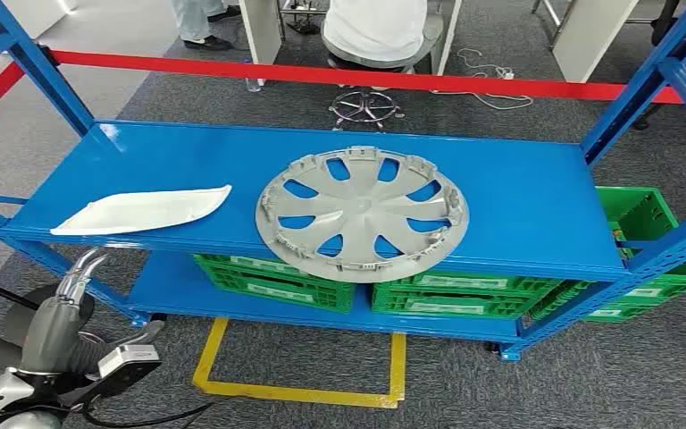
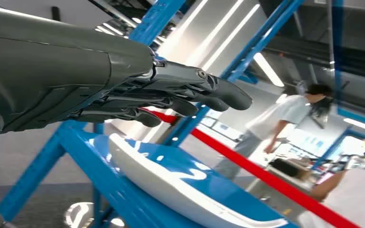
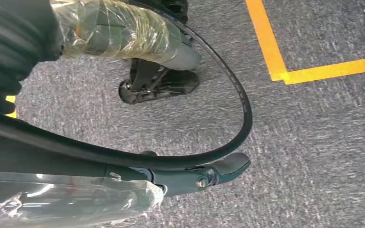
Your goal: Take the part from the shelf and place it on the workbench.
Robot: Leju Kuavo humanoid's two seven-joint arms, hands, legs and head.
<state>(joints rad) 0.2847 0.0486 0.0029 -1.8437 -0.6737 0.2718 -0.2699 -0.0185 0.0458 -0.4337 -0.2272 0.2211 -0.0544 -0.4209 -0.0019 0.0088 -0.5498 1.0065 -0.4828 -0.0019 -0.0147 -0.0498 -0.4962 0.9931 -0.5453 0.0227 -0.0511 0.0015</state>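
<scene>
On the blue shelf's top board [image 1: 518,188] lie two parts. A long white curved panel [image 1: 143,210] rests at the left near the front edge, and a round grey wheel cover [image 1: 362,214] sits in the middle. My left arm [image 1: 54,335] rises from the lower left, just below the panel's end. In the left wrist view my left hand [image 2: 171,95] hovers with fingers stretched out just above the white panel [image 2: 171,190], holding nothing and not touching it. My right hand [image 3: 218,171] hangs over the grey carpet with one dark finger extended and nothing in it.
Green crates [image 1: 277,281] fill the lower shelf. Blue uprights [image 1: 36,63] frame both ends of the shelf. A red barrier tape [image 1: 322,76] runs behind it, with a seated person [image 1: 375,27] beyond. Yellow floor tape [image 1: 393,366] marks a square in front.
</scene>
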